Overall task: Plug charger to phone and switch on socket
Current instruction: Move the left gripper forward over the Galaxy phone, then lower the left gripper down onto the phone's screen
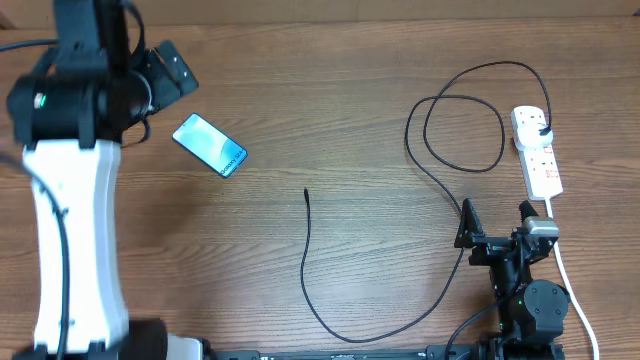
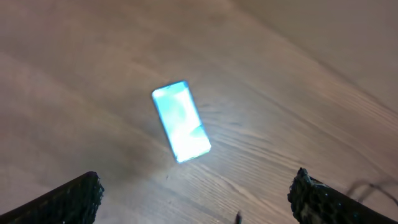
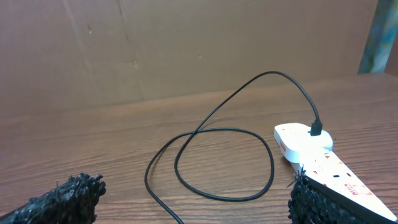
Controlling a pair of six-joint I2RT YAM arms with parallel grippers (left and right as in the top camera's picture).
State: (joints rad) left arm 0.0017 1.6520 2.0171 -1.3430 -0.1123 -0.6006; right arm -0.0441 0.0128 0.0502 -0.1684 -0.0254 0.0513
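The phone (image 1: 210, 144) lies flat at the left of the wooden table, its cyan screen lit; the left wrist view shows the phone (image 2: 181, 121) ahead of the fingers. My left gripper (image 1: 168, 72) hovers open just up and left of it, holding nothing (image 2: 199, 208). The charger's black cable (image 1: 312, 290) has its free tip (image 1: 306, 192) mid-table, well apart from the phone. It loops right (image 3: 224, 163) to a black plug (image 1: 543, 128) seated in the white socket strip (image 1: 541, 160). My right gripper (image 1: 496, 220) stands open, just below and left of the strip (image 3: 314, 146), empty (image 3: 193, 208).
The strip's white cord (image 1: 572, 285) runs down the right side, past my right arm, toward the table's front edge. A brown board wall (image 3: 186, 43) stands behind the table. The left arm's white body (image 1: 75, 230) covers the table's left side.
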